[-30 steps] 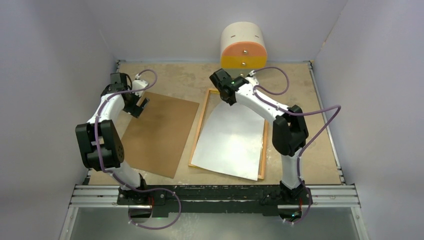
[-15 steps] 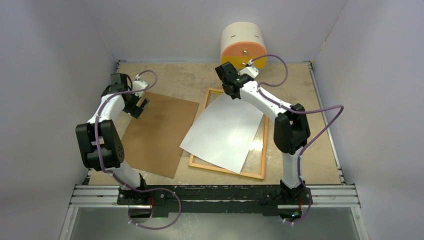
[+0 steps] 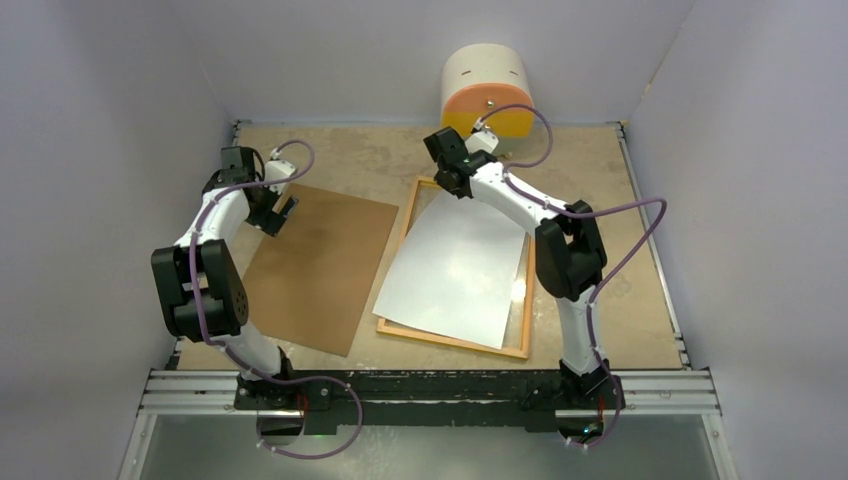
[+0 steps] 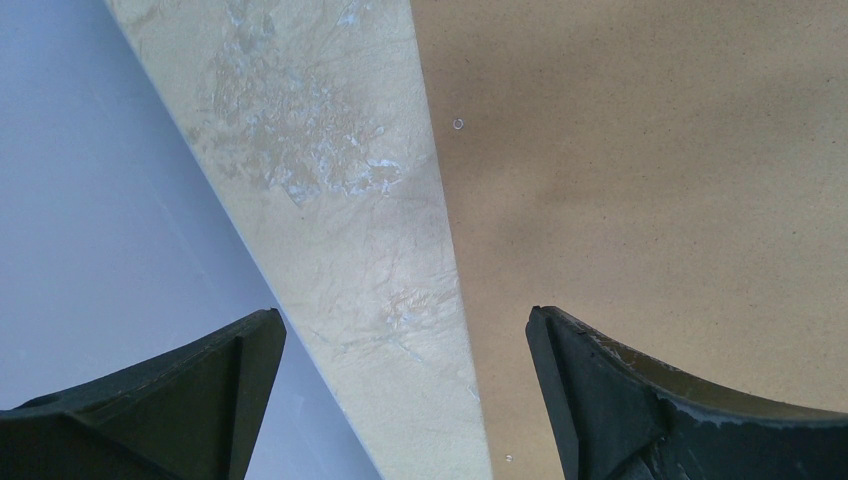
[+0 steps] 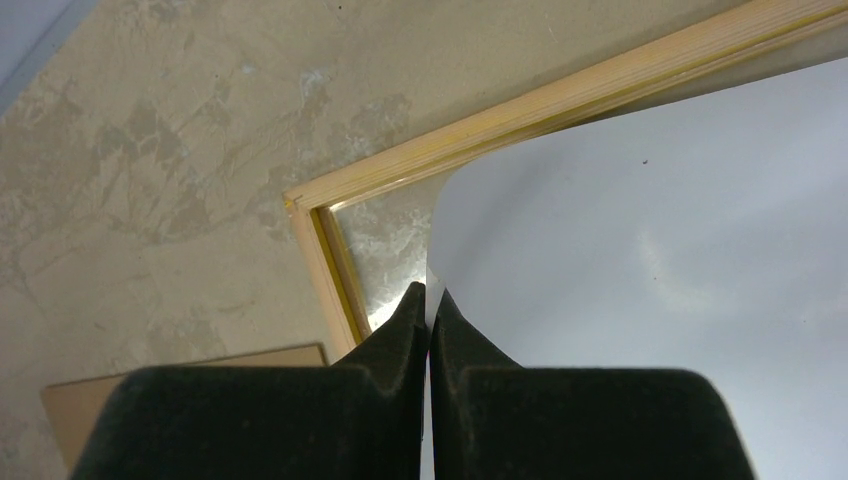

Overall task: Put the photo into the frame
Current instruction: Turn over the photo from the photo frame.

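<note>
The photo [image 3: 455, 270] lies white back up, skewed across the frame [image 3: 528, 300], and its near left corner pokes over the frame's left rail. The frame rests flat on the table with its light wood side up. My right gripper [image 3: 451, 183] is shut on the photo's far left edge, by the frame's far left corner. In the right wrist view the fingers [image 5: 430, 295] pinch the thin white sheet [image 5: 650, 230] just inside the wooden rail [image 5: 520, 125]. My left gripper [image 3: 279, 214] hangs open and empty over the backing board's far left edge [image 4: 403, 318].
A brown backing board [image 3: 320, 265] lies left of the frame, also visible under the left wrist [image 4: 650, 180]. A white and orange cylinder [image 3: 487, 90] stands at the back wall. Grey walls close in the table [image 3: 600, 160] on three sides.
The right gripper swung the photo's near end out to the left, then partly back toward the frame, while shifting toward the frame's far left corner. The left arm stayed still.
</note>
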{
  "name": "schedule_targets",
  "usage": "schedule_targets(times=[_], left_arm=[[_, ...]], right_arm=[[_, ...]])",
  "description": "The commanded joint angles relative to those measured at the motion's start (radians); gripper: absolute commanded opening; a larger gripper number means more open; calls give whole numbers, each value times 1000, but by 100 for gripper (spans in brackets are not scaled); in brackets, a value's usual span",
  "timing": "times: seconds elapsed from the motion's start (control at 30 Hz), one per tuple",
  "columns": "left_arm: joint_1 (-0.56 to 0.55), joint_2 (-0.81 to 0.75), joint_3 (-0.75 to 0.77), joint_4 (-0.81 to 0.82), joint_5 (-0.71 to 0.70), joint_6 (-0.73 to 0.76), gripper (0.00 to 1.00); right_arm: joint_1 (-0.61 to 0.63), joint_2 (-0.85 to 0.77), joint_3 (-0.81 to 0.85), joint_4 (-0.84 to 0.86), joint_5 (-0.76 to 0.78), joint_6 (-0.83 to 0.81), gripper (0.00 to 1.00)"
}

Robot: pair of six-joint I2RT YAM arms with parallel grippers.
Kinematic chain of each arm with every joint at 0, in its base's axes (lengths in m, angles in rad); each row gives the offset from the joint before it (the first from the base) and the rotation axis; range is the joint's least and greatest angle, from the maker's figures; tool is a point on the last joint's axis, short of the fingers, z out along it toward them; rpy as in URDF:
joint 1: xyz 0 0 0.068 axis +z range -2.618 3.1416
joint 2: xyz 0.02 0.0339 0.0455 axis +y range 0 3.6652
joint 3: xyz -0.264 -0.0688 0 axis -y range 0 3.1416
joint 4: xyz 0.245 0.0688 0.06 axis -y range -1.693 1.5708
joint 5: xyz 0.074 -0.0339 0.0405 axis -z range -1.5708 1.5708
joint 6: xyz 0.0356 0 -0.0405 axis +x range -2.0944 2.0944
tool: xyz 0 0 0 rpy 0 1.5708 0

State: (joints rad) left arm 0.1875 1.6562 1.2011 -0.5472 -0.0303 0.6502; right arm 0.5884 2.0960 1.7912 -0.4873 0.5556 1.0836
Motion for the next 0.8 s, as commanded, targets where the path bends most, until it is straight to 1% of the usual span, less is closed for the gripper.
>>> schedule_targets(times=[0.0, 0.13, 0.2, 0.33, 0.5, 0.63, 0.77], left_arm=[[-5, -27, 22, 7, -2, 16, 100], [-5, -24, 27, 4, -2, 14, 100], [-5, -21, 32, 0, 1, 13, 100], [-5, -20, 42, -6, 3, 10, 100], [-5, -24, 45, -8, 1, 14, 99], [-5, -24, 45, -10, 0, 14, 100], [-4, -26, 44, -10, 1, 14, 100]], right_arm=[[1, -23, 41, 14, -2, -89, 0], [-1, -19, 60, 19, -24, -189, 0], [0, -13, 75, -4, -28, -208, 0], [-2, -30, 37, 25, -58, -258, 0], [-4, -44, 11, -5, -26, -251, 0], [-6, -68, -26, 7, -25, -240, 0], [-7, -67, -24, -9, -20, -242, 0]])
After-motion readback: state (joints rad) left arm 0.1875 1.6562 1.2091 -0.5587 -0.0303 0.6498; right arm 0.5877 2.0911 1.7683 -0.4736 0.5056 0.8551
